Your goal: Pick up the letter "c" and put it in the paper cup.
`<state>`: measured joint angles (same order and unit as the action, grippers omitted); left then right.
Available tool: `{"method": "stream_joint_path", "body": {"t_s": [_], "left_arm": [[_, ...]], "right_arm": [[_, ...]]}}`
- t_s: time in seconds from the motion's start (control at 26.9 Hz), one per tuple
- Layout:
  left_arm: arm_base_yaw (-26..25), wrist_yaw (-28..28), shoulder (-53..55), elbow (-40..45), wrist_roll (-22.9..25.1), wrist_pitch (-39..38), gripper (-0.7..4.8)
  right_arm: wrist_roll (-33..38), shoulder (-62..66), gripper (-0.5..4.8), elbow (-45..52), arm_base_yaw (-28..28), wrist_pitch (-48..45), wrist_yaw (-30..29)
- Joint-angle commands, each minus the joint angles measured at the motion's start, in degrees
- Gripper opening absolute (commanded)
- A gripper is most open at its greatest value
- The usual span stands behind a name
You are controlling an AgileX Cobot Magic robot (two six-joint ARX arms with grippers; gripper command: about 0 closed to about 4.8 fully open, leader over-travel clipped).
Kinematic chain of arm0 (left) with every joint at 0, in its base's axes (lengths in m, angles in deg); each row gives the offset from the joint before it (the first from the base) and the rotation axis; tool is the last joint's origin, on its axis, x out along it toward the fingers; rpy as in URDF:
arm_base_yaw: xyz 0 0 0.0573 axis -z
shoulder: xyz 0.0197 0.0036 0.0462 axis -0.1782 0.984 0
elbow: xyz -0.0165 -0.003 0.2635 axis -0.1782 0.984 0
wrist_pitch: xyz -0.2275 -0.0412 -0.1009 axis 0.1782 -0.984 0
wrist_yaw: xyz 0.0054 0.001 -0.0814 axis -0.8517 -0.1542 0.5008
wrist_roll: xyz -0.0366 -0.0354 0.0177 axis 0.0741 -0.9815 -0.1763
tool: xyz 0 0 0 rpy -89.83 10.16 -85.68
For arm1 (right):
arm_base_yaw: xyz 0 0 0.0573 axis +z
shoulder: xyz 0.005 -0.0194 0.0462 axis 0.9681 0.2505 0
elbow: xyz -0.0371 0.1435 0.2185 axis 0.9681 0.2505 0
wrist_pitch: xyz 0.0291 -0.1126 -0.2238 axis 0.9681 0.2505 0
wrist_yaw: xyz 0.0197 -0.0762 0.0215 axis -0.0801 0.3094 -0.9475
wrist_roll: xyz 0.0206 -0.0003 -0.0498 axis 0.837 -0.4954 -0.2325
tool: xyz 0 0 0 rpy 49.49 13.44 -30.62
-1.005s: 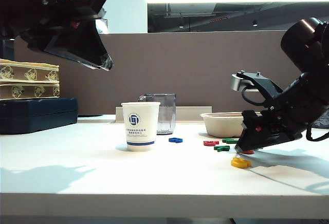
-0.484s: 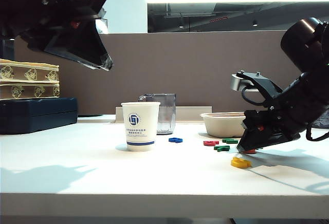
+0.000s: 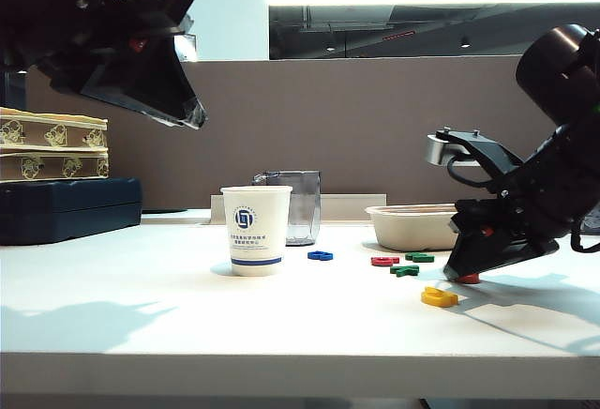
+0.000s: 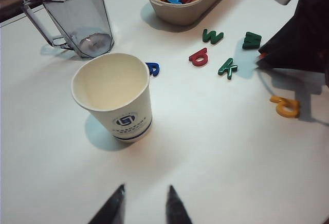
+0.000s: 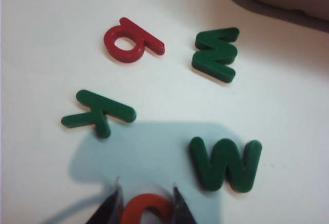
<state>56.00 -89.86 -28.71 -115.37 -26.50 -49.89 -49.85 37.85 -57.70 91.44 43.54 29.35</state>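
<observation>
The letter "c" (image 5: 146,208) is a small orange-red piece on the white table, also showing as a red spot (image 3: 466,279) under the right arm's tip. My right gripper (image 5: 146,188) points down at the table's right side (image 3: 461,273), its two fingers pressed against either side of the letter. The paper cup (image 3: 256,229), white with a blue logo, stands upright and empty (image 4: 115,98) left of centre, well away from the letter. High above the table's left side hangs my left gripper (image 3: 192,113), mostly shut with nothing between its fingers.
A grey plastic cup (image 3: 302,204) stands behind the paper cup. A beige bowl (image 4: 180,8) of several letters sits at the back right. Loose letters lie near the right gripper: yellow (image 3: 439,297), dark red (image 5: 131,41), green k (image 5: 98,112), two green w's (image 5: 226,162). Boxes (image 3: 56,207) stand at far left.
The right gripper's fingers have closed in on the orange-red letter, and its tip has shifted slightly to the right in the exterior view. The left arm has not moved.
</observation>
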Motion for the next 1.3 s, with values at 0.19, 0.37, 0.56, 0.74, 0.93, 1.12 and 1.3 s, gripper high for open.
{"method": "stream_joint_path", "body": {"t_s": [0.19,0.37,0.56,0.74,0.93,1.12,1.3], "left_arm": [[0.1,-0.2,-0.1,-0.1,-0.2,0.7,0.97],[0.1,-0.2,-0.1,-0.1,-0.2,0.7,0.97],[0.1,-0.2,-0.1,-0.1,-0.2,0.7,0.97],[0.1,-0.2,-0.1,-0.1,-0.2,0.7,0.97],[0.1,-0.2,-0.1,-0.1,-0.2,0.8,0.97],[0.1,2.7,-0.1,-0.1,-0.2,4.7,0.97],[0.1,10.4,-0.1,-0.1,0.0,8.9,0.97]], "right_arm": [[0.1,-2.3,1.16,0.0,0.1,0.9,0.3],[0.1,-3.7,1.16,-4.1,0.1,4.6,0.3],[0.1,-3.7,1.16,-7.6,0.1,6.5,-0.1],[0.5,-3.7,1.16,-12.2,0.1,9.7,-1.4],[1.4,-3.7,1.17,-14.2,0.1,11.6,-2.7],[1.4,-4.9,1.17,-15.0,0.1,12.6,-2.7],[1.4,-9.5,1.16,-15.1,0.1,12.6,-2.4]]}}
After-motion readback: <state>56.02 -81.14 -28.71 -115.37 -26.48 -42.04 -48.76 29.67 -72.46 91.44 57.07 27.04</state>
